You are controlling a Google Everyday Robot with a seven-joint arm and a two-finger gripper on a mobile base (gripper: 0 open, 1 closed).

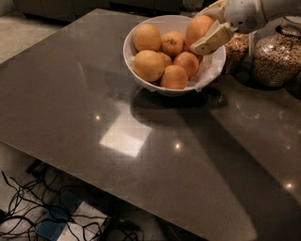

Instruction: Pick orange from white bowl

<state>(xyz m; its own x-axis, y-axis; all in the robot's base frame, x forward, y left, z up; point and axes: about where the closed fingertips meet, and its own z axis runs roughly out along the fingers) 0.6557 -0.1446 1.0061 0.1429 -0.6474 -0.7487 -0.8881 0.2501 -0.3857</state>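
**Clamping one orange at the white bowl's rim**

Filling most of the view: dark grey glossy worktop (66, 103), mirroring a pale square patch of light (123, 136) and a few small lamp glints. Past its left edge, beige floor (23, 42); below the near edge, tangled black cables (23, 207) and a flat blue object (52, 222).

Set toward the far side of the worktop: wide round glossy white bowl (134, 66), lined with crumpled white paper (211, 68) and heaped with several loose oranges (148, 65). Just beside it on the right, two clear glass jars of grain (277, 56), the left one partly hidden behind the bowl and a finger.

Reaching in from the upper right on a white arm (254, 12): cream two-finger claw (201, 32), clenched on a round orange fruit (195, 24). One finger (211, 40) slanting across the fruit's right front, the other behind its top. Fruit held over the bowl's far-right side, above the heap; contact with its neighbours impossible to tell.
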